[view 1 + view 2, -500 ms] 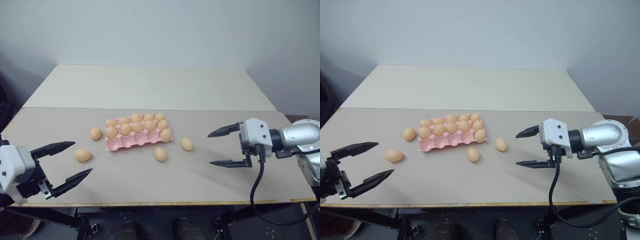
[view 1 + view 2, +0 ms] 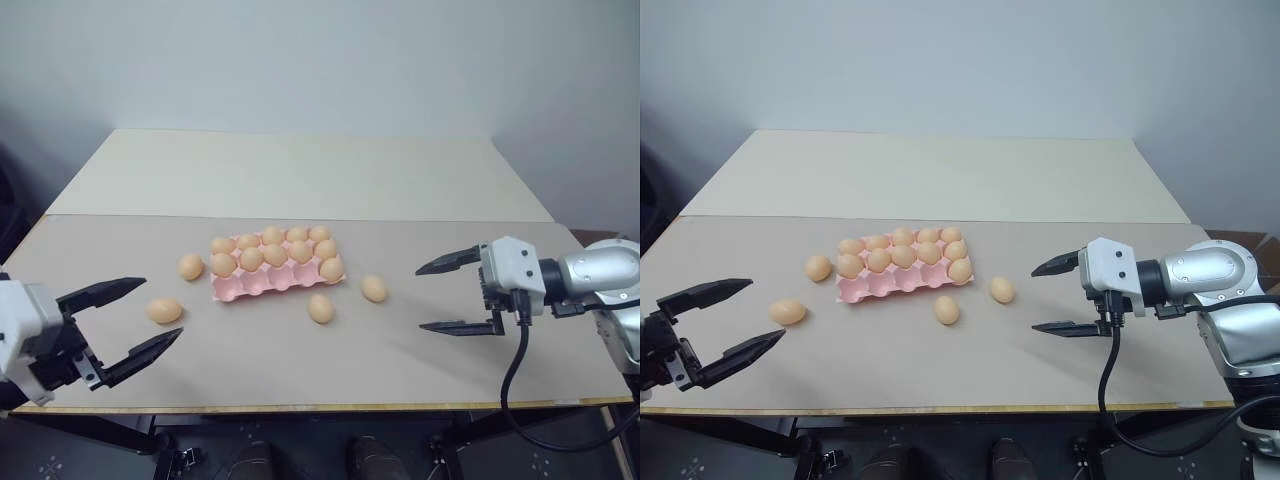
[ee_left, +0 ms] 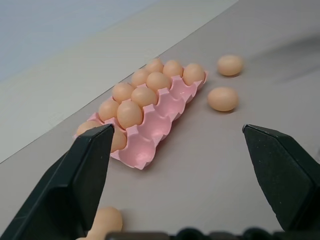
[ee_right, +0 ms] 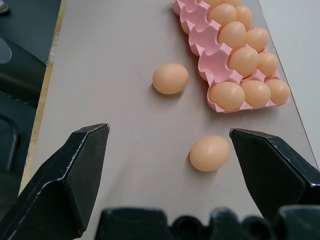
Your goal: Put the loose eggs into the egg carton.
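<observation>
Over the last half second very little has changed: my left gripper (image 2: 130,322) has eased a touch outward toward the table's left edge, and the right gripper (image 2: 455,295) has not budged. Both have their fingers spread wide and carry nothing, so I judge no pick is under way yet. The carton (image 2: 276,262) sits mid-table with eleven eggs in it: the two far rows are full, and the near row holds one egg at its right end, leaving four cups free. Four loose eggs lie on the table: one (image 2: 191,266) just beside the carton's left end, one (image 2: 165,310) nearer my left gripper, one (image 2: 320,308) in front of the carton's right end and one (image 2: 373,289) just right of that. Four eggs for four cups, so the count works out. The table (image 2: 300,365) is a flat grey-beige board with a paler panel (image 2: 300,175) behind it, against a plain light wall (image 2: 320,60).
</observation>
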